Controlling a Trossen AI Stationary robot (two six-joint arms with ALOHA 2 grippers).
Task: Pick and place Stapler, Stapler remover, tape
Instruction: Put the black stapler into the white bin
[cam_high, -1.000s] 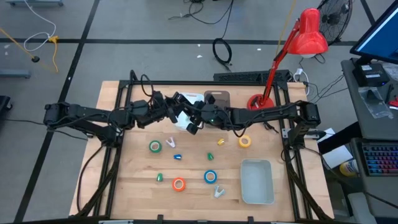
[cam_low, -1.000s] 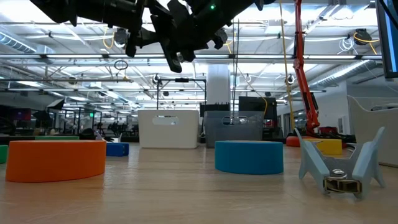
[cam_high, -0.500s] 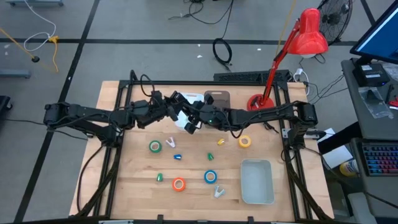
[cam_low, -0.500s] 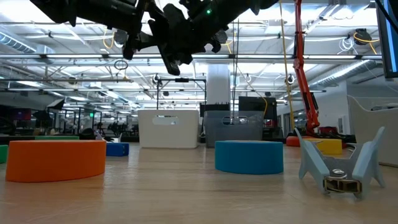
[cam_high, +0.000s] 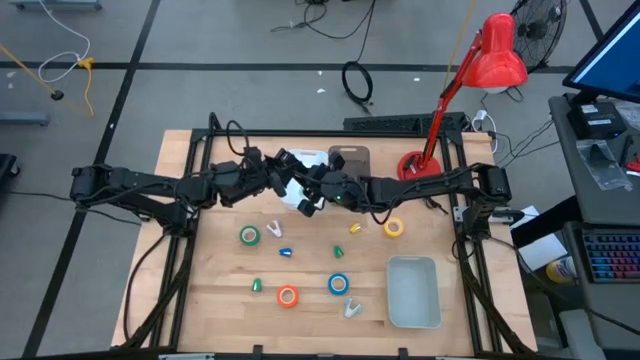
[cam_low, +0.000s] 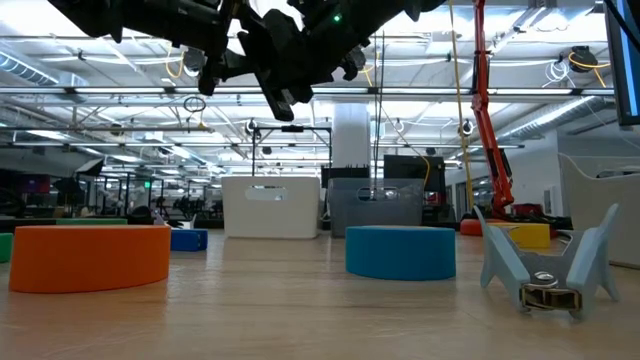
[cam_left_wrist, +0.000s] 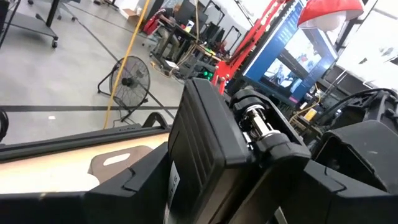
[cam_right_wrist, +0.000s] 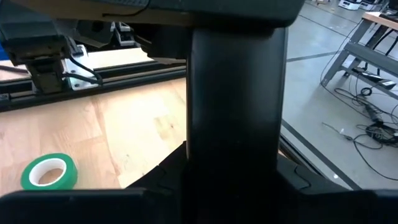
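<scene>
A black stapler (cam_left_wrist: 205, 140) hangs in the air over the table's far middle, between my two arms. My left gripper (cam_high: 283, 182) comes at it from the table's left and my right gripper (cam_high: 314, 192) from the right; both are shut on it. On the table lie the tape rolls: green (cam_high: 249, 235), yellow (cam_high: 393, 227), blue (cam_high: 339, 284) and orange (cam_high: 288, 296). A white stapler remover (cam_high: 275, 229) lies by the green roll. A grey one (cam_low: 548, 265) rests on its jaw tips near the front. My left gripper has the stapler's body (cam_left_wrist: 186, 174) between its two fingers, coming level from the table's left. The stapler is lifted clear and tilted. My right gripper holds a black bar of the stapler (cam_right_wrist: 235, 124) between its fingers, slanting slightly down from the table's right; its own fingers hide the exact contact.
A grey tray (cam_high: 413, 291) stands at the front right. Several small coloured pins (cam_high: 286, 251) lie among the rolls. A red desk lamp (cam_high: 495, 55) rises from its base (cam_high: 412, 163) at the far right, beside a grey-brown bin (cam_high: 348, 157).
</scene>
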